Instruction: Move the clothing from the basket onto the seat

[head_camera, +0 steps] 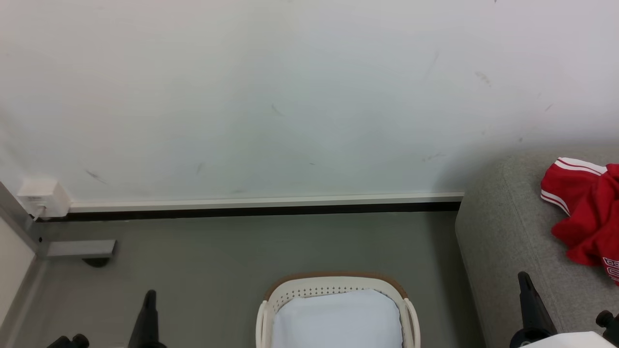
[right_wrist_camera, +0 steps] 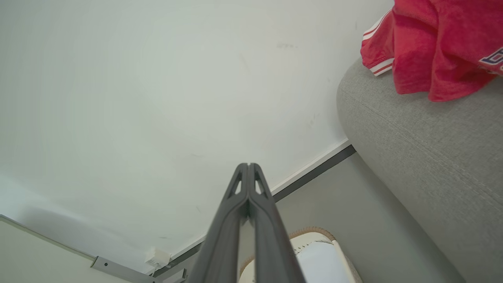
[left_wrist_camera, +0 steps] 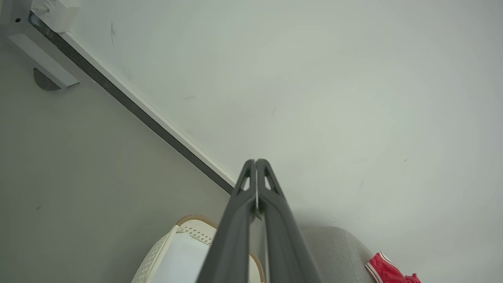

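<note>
Our left hand point(left_wrist_camera: 256, 161), fingers pressed together, points toward the white wall point(left_wrist_camera: 334, 98). Beneath it we see the cream basket point(left_wrist_camera: 155, 255) with its white lining point(left_wrist_camera: 184, 259), beside the grey seat point(left_wrist_camera: 338, 251), red clothing point(left_wrist_camera: 387, 271) on it.

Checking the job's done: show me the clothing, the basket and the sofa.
clothing point(head_camera: 587, 217), head view, red fabric.
basket point(head_camera: 314, 291), head view, perforated far wall.
sofa point(head_camera: 503, 241), head view, bare grey top.

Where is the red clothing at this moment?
In the head view the red clothing lies bunched on the grey sofa at the far right, to the right of the basket standing on the floor.
</note>
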Available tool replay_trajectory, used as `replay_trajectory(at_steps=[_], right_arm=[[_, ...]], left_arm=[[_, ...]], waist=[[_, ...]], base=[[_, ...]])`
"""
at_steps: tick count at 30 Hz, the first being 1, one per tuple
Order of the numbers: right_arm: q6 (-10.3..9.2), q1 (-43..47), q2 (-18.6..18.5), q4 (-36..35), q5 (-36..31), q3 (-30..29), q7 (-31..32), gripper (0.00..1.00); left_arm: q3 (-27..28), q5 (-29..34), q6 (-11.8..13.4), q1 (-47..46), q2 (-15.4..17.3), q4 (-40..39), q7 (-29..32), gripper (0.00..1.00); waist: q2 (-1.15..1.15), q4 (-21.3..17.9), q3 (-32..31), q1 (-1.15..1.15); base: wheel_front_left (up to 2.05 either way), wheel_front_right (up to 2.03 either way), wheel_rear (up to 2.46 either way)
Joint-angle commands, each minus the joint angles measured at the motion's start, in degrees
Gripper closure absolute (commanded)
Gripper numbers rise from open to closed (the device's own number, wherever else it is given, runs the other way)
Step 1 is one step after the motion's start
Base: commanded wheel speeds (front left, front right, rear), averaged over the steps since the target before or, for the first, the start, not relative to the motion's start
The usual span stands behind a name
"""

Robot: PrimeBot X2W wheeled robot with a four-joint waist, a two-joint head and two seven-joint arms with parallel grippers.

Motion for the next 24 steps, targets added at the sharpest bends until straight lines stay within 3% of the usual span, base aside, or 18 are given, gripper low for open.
replay_trajectory(at_steps=[1,24], right_arm=[[-0.04,-1.4,0.0,-0.8,2.1,-0.6,0.4,1.00],[-0.06,-2.1,0.2,-1.0,15.1,-3.5,4.1,1.00]], left_arm=[[0.2,-2.5,-0.3,-1.6,0.4,-0.8,0.5,1.00],[0.8,-16.7,-0.4,-3.3,0.5,-0.6,4.3,1.00]], waist=[[0.00,0.1,0.0,0.00],[0.00,0.9,0.4,0.00]], base=[[0.00,0.00,0.00],[0.00,0.00,0.00]])
